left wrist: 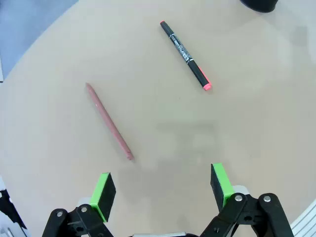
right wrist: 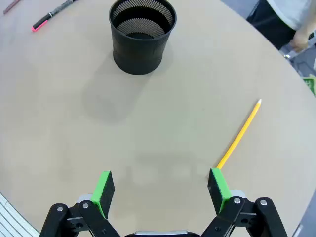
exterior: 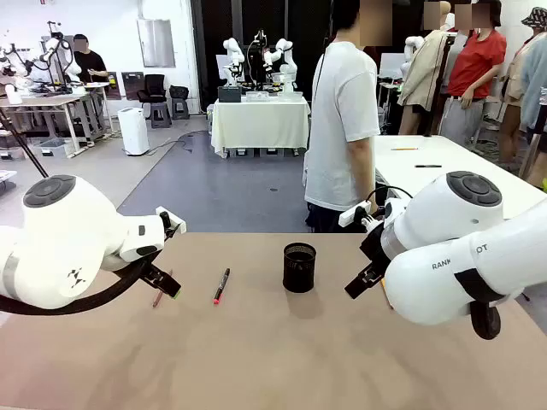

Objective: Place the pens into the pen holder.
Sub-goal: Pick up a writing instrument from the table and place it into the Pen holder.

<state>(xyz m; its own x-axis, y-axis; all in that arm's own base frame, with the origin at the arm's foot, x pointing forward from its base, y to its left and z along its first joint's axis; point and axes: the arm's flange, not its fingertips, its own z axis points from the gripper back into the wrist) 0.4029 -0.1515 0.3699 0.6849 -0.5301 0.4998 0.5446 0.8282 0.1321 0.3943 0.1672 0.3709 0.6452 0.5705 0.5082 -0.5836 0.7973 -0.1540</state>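
Note:
The black mesh pen holder (exterior: 299, 266) stands upright mid-table, its inside looking bare in the right wrist view (right wrist: 142, 42). Left of it lie the black pen with a red tip (exterior: 221, 286) (left wrist: 186, 54) and the reddish-brown pen (exterior: 159, 295) (left wrist: 108, 121). My left gripper (exterior: 164, 284) (left wrist: 163, 190) hovers open well above the table, with the reddish-brown pen ahead of its fingers, without touching it. The yellow pencil (right wrist: 240, 134) lies right of the holder, its near end by my right finger pad (right wrist: 218, 187). My right gripper (exterior: 363, 278) (right wrist: 160, 187) is open, with nothing between its fingers.
A person in a white shirt (exterior: 342, 128) stands at the table's far edge, side on, with a hand (right wrist: 302, 42) near the rim. Bare tabletop (exterior: 273, 359) stretches in front of the pens and holder.

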